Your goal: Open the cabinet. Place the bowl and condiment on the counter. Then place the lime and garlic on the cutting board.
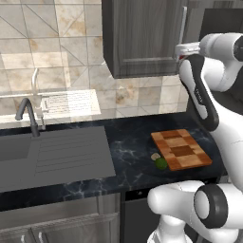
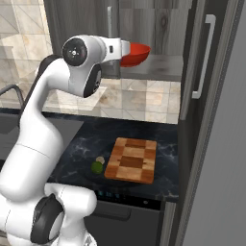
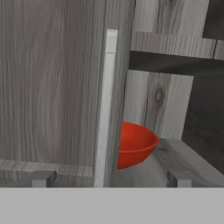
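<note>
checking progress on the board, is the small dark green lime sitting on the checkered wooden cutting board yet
No, the small dark green lime lies on the black marble counter just beside the left edge of the checkered wooden cutting board.

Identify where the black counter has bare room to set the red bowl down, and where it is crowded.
Bare counter lies between the sink drainboard and the cutting board, toward the tiled wall. Crowded: the board's near-left corner, where the lime and garlic sit.
</note>
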